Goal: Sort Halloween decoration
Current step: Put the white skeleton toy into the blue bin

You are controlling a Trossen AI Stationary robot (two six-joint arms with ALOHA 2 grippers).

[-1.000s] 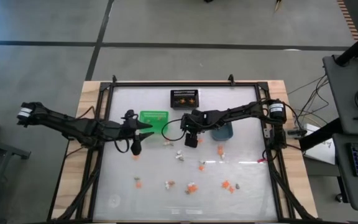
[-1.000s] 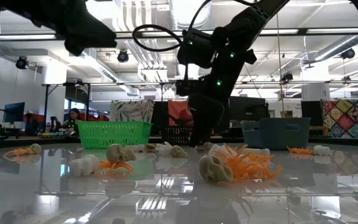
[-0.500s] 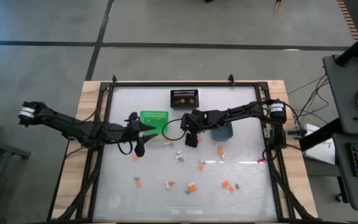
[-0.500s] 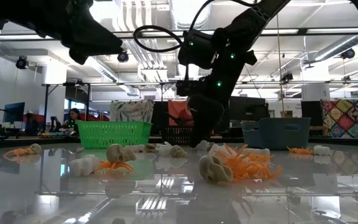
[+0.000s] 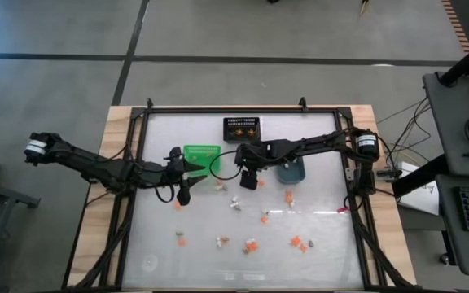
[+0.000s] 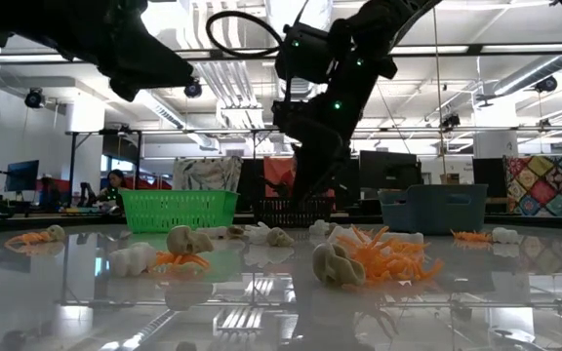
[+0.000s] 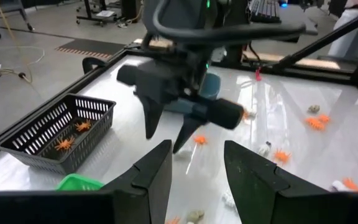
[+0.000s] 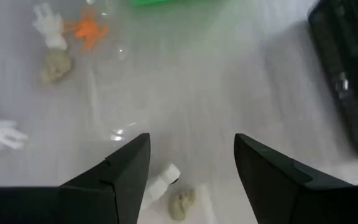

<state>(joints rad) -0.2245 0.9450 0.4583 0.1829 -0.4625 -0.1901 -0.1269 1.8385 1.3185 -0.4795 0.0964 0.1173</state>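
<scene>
From the high view we saw both arms reaching over the middle of the counter (image 5: 157, 244). The right gripper (image 5: 249, 181) hung beside the green bin (image 5: 201, 154), and the left gripper (image 5: 183, 195) hung at the lower left corner of that bin. The Halloween decoration (image 5: 252, 245) lay scattered over the nearer half of the counter, with a few pieces in the black mesh bin (image 5: 242, 128).

In the low view the trinkets (image 6: 371, 255) looked like spiky orange spiders, pale skulls and white bone-like bits, all lying loose.

The left wrist view showed the left fingers (image 7: 153, 176) apart and empty, facing the right arm; 2 orange spiders (image 7: 71, 134) sat in the mesh bin.

The right wrist view showed the right fingers (image 8: 124, 172) wide apart with nothing between them, above a white piece (image 8: 161, 181) and a tan skull (image 8: 181, 203). We judged the best move was to descend straight over 1 piece, centring it before closing.
</scene>
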